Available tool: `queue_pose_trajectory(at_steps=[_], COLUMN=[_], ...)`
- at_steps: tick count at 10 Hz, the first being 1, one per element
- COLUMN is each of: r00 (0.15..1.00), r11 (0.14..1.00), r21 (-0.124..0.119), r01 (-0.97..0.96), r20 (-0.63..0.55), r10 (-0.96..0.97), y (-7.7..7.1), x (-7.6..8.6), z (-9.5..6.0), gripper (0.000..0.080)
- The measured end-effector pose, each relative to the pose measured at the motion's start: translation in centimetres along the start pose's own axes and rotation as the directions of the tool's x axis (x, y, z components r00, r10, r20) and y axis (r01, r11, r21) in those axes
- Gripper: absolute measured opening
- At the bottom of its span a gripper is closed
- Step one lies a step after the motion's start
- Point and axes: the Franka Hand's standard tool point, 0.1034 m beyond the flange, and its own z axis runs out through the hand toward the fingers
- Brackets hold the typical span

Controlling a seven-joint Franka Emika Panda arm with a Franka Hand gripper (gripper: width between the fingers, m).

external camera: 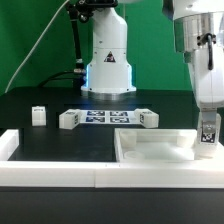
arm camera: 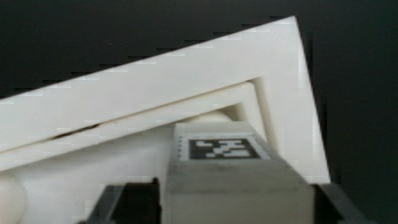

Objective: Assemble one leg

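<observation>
My gripper [external camera: 207,138] is at the exterior view's right and is shut on a leg [external camera: 207,130], a short white post with a black-and-white tag. It holds the leg upright over the near right corner of the large white square panel [external camera: 150,150]; I cannot tell whether the leg touches it. In the wrist view the leg [arm camera: 226,152] sits between the two dark fingers [arm camera: 125,203], with the panel's raised-rim corner [arm camera: 267,60] behind it. Three more legs lie on the table: one [external camera: 38,115] at the left, one [external camera: 70,119] and one [external camera: 148,118].
The marker board [external camera: 105,117] lies between the loose legs, in front of the robot's base [external camera: 108,70]. A white L-shaped rail [external camera: 50,172] runs along the table's front edge and up its left side.
</observation>
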Motion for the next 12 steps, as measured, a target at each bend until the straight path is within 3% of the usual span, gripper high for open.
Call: queue_pose_trajectory(at_steps=[1, 2, 3, 4, 6, 7, 9, 12], r00=[1.000, 0.993, 0.985, 0.981, 0.910, 0.839, 0.656, 0.423], r11=[1.000, 0.993, 0.985, 0.981, 0.909, 0.838, 0.654, 0.421], r21=[0.000, -0.010, -0.025, -0.025, -0.041, -0.039, -0.065, -0.063], r01=[0.012, 0.117, 0.170, 0.193, 0.415, 0.545, 0.754, 0.905], r20=[0.000, 0.002, 0.007, 0.008, 0.015, 0.019, 0.037, 0.043], r10=[-0.012, -0.117, -0.170, -0.193, -0.415, -0.545, -0.754, -0.905], y=[0.0, -0.1, -0.1, 0.1, 0.2, 0.1, -0.1, -0.6], x=[0.0, 0.2, 0.2, -0.1, -0.5, -0.7, -1.1, -0.3], z=[0.0, -0.1, -0.2, -0.1, -0.2, -0.3, -0.4, -0.4], gripper=[0.0510, 0.0510, 0.0616, 0.0642, 0.0648, 0.0648, 0.0649, 0.0649])
